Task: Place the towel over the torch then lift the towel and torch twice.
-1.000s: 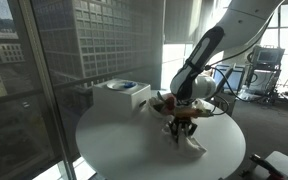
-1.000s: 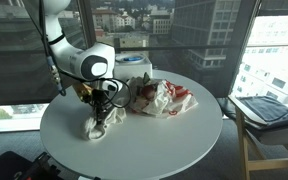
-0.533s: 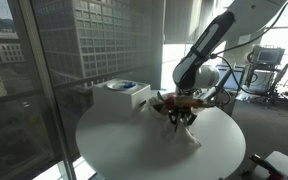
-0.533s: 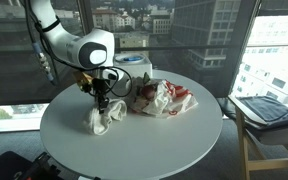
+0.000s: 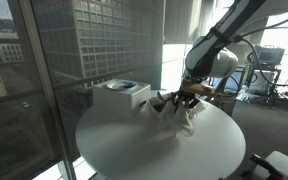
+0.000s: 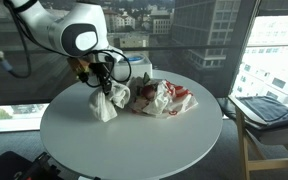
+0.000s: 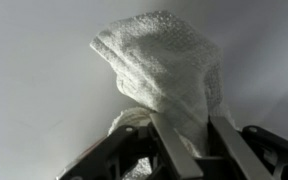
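Now, in an exterior view: gripper [image 5: 187, 97] closed on the bunched top of the towel [image 5: 182, 120], which hangs limp beneath it above the table [image 5: 114, 150] | in an exterior view: towel [image 6: 107, 103] looks soft, light, floppy; its gathered top is the surest hold | wrist view: jaws pinch towel folds; torch hidden.

Off-white floppy fabric towel [image 6: 106, 103] hangs from the Robotiq gripper [image 6: 103, 88] above the round white table [image 6: 134, 150]; can't tell if its lower end touches the top. Crumpled red-and-white bag [image 6: 166, 98] lies on the table just beside the towel. Rigid white box [image 5: 121, 96] sits at the window-side edge, apart from both. Wrist view: towel pinched between 2 fingers [image 7: 176, 155].
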Available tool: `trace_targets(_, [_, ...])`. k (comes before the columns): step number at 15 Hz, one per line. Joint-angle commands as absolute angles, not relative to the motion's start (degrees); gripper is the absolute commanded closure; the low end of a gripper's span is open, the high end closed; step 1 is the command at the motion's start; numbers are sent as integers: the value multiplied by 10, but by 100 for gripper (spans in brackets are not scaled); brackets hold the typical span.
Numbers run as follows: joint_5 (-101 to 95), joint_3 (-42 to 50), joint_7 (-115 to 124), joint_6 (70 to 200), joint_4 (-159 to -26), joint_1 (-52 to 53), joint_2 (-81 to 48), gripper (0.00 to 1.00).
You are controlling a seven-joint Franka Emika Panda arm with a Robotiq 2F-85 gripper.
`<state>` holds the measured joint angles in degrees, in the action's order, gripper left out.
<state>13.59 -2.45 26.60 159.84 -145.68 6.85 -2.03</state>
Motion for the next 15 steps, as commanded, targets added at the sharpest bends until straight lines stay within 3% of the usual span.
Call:
trace_targets(1, [138,-31,250,1666,-1548,57,113,81])
trace_targets(6, [140,-31,226,1717,-1618,38,246,82])
trace_targets(15, [189,75,86,1556,-1546,77,229,82])
